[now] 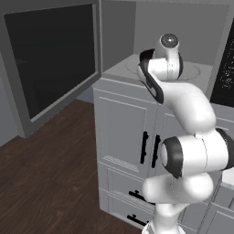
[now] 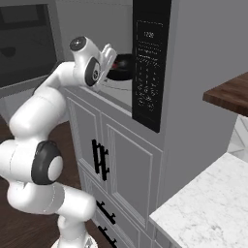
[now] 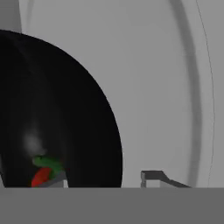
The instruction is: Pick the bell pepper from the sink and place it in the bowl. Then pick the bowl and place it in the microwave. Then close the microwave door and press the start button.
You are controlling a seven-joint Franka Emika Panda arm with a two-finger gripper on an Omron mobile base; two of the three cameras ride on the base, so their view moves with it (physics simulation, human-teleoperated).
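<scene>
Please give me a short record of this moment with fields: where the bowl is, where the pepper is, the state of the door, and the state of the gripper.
bowl: the black bowl sits on the pale turntable inside the microwave
bell pepper: the bell pepper lies in the bowl, red with green stem
microwave door: the microwave door stands swung open
gripper: the gripper is at the bowl's rim, one finger on each side, jaws parted

We are seeing the bowl (image 2: 122, 68) sitting on the turntable (image 3: 166, 87) inside the microwave (image 2: 145, 29), with the bell pepper (image 3: 41, 176) lying in it. The control panel (image 2: 147, 63) is standing right of the cavity, the microwave door (image 1: 50, 59) is hanging open to its left, and cabinets (image 1: 123, 137) are sitting below.
</scene>
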